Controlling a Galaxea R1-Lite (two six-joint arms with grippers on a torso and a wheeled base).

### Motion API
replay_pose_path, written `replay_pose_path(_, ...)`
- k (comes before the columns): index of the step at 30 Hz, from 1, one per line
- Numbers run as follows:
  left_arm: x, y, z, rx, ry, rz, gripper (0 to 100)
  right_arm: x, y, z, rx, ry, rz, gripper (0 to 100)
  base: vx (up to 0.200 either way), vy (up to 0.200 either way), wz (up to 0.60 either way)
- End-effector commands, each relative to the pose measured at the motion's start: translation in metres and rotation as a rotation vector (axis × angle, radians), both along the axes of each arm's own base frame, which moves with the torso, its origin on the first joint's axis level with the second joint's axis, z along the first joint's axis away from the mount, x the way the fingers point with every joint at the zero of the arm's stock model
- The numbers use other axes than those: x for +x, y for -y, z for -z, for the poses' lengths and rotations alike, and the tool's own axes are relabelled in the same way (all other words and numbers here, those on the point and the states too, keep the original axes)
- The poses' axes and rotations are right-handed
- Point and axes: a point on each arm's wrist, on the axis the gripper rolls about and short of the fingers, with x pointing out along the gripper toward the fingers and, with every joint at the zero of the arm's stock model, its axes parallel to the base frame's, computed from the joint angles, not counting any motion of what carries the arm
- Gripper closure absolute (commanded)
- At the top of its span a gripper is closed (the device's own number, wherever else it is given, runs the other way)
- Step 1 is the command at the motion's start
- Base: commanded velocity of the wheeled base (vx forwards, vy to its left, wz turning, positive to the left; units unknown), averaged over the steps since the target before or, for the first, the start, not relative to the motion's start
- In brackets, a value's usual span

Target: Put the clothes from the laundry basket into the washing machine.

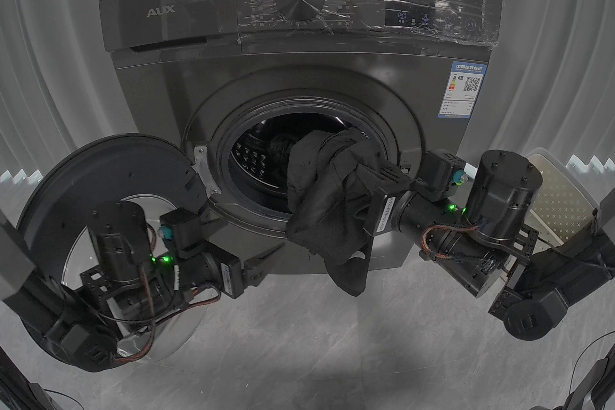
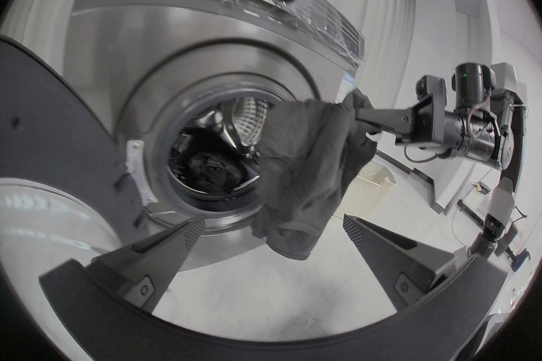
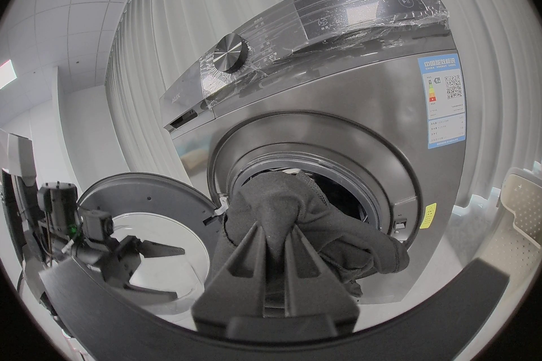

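Pleated pale curtains (image 1: 51,46) hung behind, and smooth grey floor tiles (image 1: 320,341) lay below. At the left the round, glass-centred door (image 1: 83,174) stood open; my left claw (image 2: 272,222) hovered low beside it, fingers spread wide, holding nothing. The brushed-metal washing machine (image 1: 288,78) showed its perforated steel drum (image 2: 248,117) with a dark crumpled bundle (image 2: 212,170) inside. At the drum's mouth a soft black garment (image 1: 327,200) hung in limp folds, pinched in my right claw (image 3: 275,232), jaws narrow on the cloth. A white perforated laundry basket (image 1: 560,200) stood at the right.
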Motion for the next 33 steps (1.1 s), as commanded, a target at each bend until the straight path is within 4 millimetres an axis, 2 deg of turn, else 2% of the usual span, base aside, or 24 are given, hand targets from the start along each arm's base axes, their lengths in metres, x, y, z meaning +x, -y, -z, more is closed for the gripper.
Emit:
replay_pose_path(1,0.015,0.016,0.022,0.027,-0.062,0.05,0,0.0,-0.002,-0.001,0.004,0.002,-0.003,100,0.0,0.0,0.0)
replay_pose_path(5,0.02,0.019,0.026,0.032,-0.07,0.057,0,0.0,-0.002,0.0,0.004,0.0,-0.005,100,0.0,0.0,0.0)
replay_pose_path(8,0.037,0.029,0.031,0.018,-0.05,0.059,0,-0.001,-0.004,0.001,0.005,-0.005,-0.008,100,0.0,0.0,0.0)
replay_pose_path(20,0.072,0.052,0.044,-0.02,-0.006,0.061,0,-0.002,-0.003,0.002,0.008,-0.004,-0.01,100,0.0,0.0,0.0)
replay_pose_path(21,0.074,0.053,0.045,-0.028,-0.002,0.058,100,-0.002,-0.003,0.003,0.007,-0.005,-0.01,100,0.0,0.0,0.0)
replay_pose_path(29,0.078,0.057,0.038,-0.068,0.042,0.065,100,-0.001,-0.001,0.005,0.002,-0.011,-0.005,100,0.0,0.0,0.0)
replay_pose_path(33,0.067,0.059,0.025,-0.122,0.06,0.083,100,0.003,-0.001,0.01,-0.009,-0.022,0.003,100,0.0,0.0,0.0)
